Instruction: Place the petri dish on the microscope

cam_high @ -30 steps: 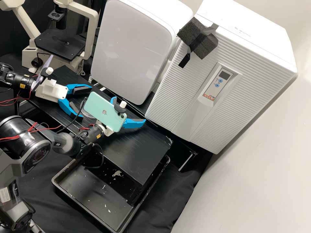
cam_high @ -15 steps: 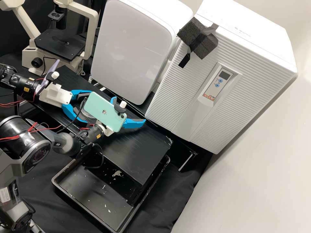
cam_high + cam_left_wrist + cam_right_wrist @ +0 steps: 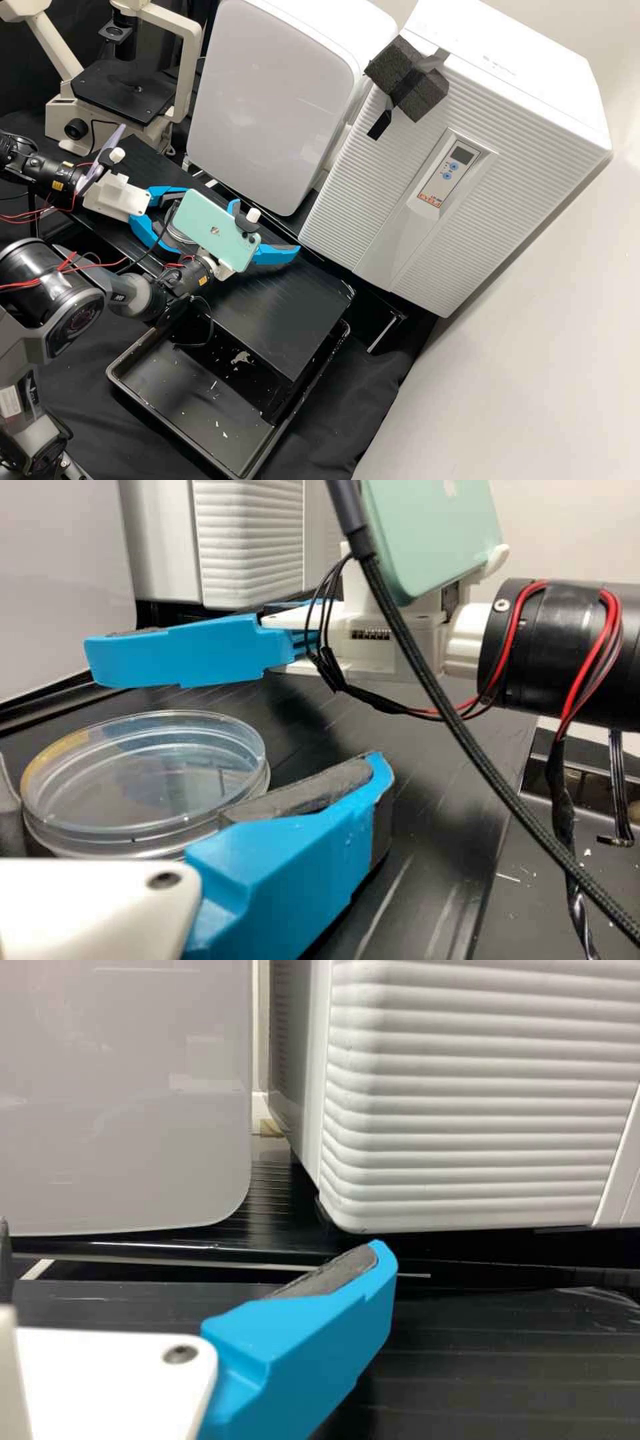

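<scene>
In the high view, my left gripper [image 3: 181, 221] stands open low over the black bench, its fingers on either side of the petri dish [image 3: 175, 233], which is partly hidden behind the mint phone. Clear and round, the petri dish [image 3: 145, 775] lies flat between the spread fingers of the left gripper [image 3: 190, 780] in the left wrist view; contact with both pads cannot be told. My right gripper [image 3: 267, 227] is open and holds nothing, farther along the bench; in the right wrist view the right gripper [image 3: 190, 1245] has its fingers wide apart. The microscope [image 3: 123, 93] stands at the back left.
Two white appliances, one smooth [image 3: 273, 100] and one ribbed [image 3: 373, 193], stand behind the bench. A black tray [image 3: 193, 413] with pale flecks sits at the front. The mint phone [image 3: 215, 230] rides on the right arm, close beside the left gripper. A cable [image 3: 440, 700] hangs nearby.
My left gripper has moved right and slightly down in the high view, bringing its fingers farther around the dish, with only a slight shift lately. The right arm has kept still.
</scene>
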`<state>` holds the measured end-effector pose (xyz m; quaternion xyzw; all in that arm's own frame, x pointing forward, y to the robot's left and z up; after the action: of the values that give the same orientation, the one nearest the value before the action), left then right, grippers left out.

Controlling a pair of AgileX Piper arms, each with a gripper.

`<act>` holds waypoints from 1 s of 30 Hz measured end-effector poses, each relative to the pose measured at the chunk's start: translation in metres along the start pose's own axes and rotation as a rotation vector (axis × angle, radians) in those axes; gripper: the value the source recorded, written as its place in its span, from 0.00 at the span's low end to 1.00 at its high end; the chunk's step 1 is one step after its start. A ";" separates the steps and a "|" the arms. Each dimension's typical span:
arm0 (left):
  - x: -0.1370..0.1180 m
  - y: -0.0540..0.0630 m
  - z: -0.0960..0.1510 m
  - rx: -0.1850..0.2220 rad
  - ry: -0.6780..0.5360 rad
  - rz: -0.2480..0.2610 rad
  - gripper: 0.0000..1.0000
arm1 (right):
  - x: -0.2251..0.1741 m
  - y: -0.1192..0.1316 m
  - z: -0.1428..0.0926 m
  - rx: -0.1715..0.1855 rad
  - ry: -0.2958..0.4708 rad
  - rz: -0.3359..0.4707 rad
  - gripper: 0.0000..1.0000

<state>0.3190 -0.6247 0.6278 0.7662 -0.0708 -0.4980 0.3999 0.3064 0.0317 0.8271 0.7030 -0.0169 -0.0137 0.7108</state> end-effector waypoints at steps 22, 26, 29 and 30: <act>0.006 -0.017 0.007 -0.005 0.004 0.046 1.00 | 0.000 0.000 0.000 0.000 0.000 0.000 1.00; 0.007 -0.017 0.007 -0.005 0.005 0.046 1.00 | 0.000 0.000 0.000 0.000 0.000 0.000 1.00; 0.007 -0.017 0.007 -0.005 0.007 0.048 1.00 | 0.000 0.000 0.000 0.000 0.000 0.000 1.00; 0.007 -0.017 0.007 -0.006 0.008 0.049 1.00 | 0.000 0.000 0.000 0.000 0.000 0.000 1.00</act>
<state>0.3117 -0.6202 0.6101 0.7651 -0.0864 -0.4850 0.4146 0.3064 0.0317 0.8271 0.7030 -0.0169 -0.0137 0.7108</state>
